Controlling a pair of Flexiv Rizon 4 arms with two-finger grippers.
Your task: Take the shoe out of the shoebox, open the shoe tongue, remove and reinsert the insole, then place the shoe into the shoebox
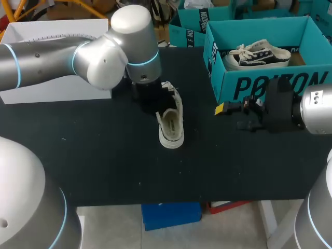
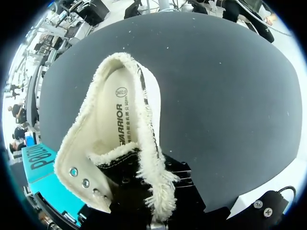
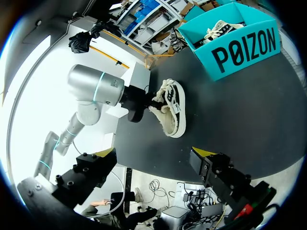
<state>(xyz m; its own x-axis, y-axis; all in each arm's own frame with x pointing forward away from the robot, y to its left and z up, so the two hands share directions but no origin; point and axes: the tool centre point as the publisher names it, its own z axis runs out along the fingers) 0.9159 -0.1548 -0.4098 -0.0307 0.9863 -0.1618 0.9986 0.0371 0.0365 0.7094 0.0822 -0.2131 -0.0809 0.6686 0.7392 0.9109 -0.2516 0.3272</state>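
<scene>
Shoe (image 1: 171, 124) out of the box, on the table (image 1: 93, 155) near the middle, well apart from the shoebox (image 1: 259, 85). Insole (image 2: 112, 124) seated inside, seen through the opening. Left gripper (image 3: 151, 101) against the shoe's far end; it is closed on the shoe. Right gripper (image 3: 152, 154) near the shoebox's front wall, fingers spread wide, nothing between them. Second shoe (image 1: 259, 54) lies in the shoebox.

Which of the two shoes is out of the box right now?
The cream shoe out on the black table. The other shoe, with a black side, lies inside the teal shoebox.
</scene>
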